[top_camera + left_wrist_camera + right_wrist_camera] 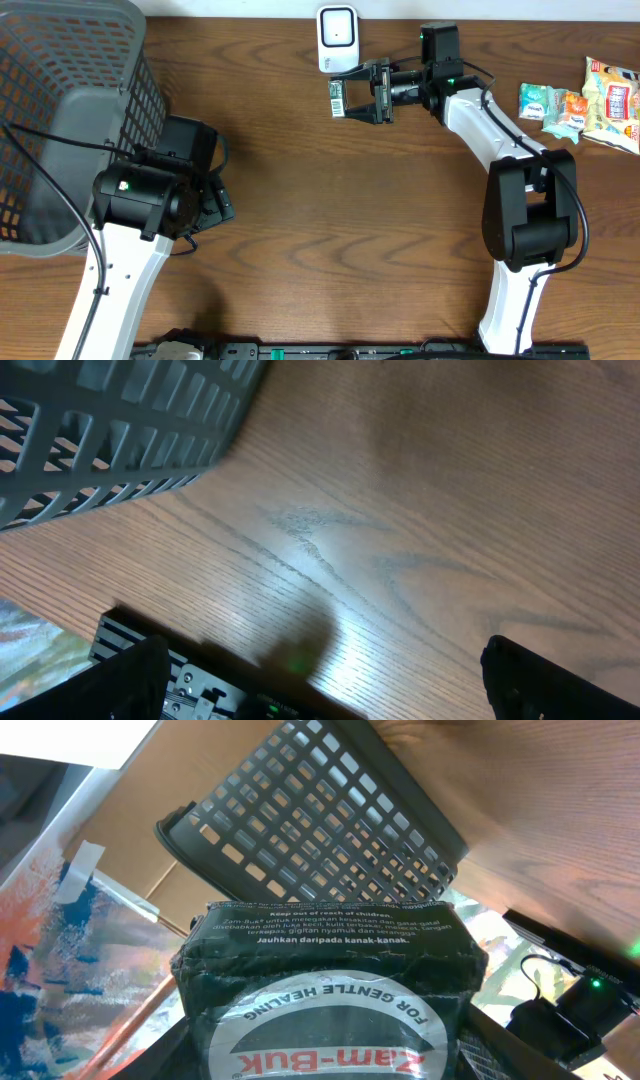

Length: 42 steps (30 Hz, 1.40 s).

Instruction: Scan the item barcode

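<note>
The item is a dark green Zam-Buk box with a white label on its end. My right gripper is shut on it and holds it in the air, just below the white barcode scanner at the table's far edge. In the right wrist view the box fills the lower middle, its sides between the dark fingers. My left gripper hovers beside the grey basket. It is open, with only wood between its fingers.
The grey mesh basket lies tilted at the far left, close to the left arm. Several snack packets lie at the far right. A black rail runs along the table's front edge.
</note>
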### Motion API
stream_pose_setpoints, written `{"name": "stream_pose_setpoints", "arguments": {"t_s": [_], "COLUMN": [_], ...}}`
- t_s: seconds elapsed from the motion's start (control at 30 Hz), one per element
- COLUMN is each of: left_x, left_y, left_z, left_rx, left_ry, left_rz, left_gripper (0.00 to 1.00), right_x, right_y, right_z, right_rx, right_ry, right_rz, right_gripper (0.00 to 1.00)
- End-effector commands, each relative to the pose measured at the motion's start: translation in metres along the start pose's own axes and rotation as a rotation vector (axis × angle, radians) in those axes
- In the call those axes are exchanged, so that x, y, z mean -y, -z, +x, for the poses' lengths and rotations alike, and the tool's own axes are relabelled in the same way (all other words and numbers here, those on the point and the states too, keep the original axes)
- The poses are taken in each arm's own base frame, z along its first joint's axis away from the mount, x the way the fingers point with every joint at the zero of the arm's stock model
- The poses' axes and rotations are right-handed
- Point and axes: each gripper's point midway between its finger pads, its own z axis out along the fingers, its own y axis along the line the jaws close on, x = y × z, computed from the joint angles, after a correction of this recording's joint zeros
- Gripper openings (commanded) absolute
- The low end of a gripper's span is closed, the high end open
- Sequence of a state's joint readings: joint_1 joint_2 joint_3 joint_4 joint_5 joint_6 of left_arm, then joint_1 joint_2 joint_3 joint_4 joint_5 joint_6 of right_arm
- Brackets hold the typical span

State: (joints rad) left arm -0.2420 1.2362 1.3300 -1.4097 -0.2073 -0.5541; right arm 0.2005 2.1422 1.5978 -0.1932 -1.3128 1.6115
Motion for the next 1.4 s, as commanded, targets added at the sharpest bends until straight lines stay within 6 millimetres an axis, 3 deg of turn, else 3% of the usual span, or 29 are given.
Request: {"name": "stream_pose_setpoints", "arguments": {"t_s": [0.0,0.53,0.8,0.9,1.0,1.2,1.37], "left_x": [-0.001,-0.001,-0.001,-0.001,-0.001,-0.001,-0.001], "left_y": [0.0,0.0,0.0,0.0,0.0,0.0,0.0], "left_z": [0.001,0.001,0.001,0.001,0.001,0.001,0.001], "left_rx": [-0.004,-0.004,-0.004,-0.004,-0.004,-0.004,-0.004], "left_ry": [0.017,0.017,0.017,0.017,0.017,0.017,0.017], "left_rz": [0.003,0.003,0.003,0.002,0.002,0.002,0.002], "left_gripper": [0.98,0.98,0.98,0.98,0.98,0.98,0.98], "right_x": [-0.009,-0.009,-0.003,0.011,0.037,0.098,0.113], "right_y": [0.002,0.002,-0.005,-0.008,-0.006,0.021,0.028], "right_z": [0.008,0.005,-0.014,-0.025,-0.045,-0.085,-0.092], "right_rx": [-0.013,0.007,0.122,0.19,0.313,0.64,0.719], "right_ry": [0.049,0.107,0.264,0.323,0.32,0.294,0.423], "right_rz": [-0.007,-0.007,0.025,0.086,0.205,0.562,0.743], "right_gripper": [0.56,0.55,0.56,0.57,0.58,0.59,0.59]}}
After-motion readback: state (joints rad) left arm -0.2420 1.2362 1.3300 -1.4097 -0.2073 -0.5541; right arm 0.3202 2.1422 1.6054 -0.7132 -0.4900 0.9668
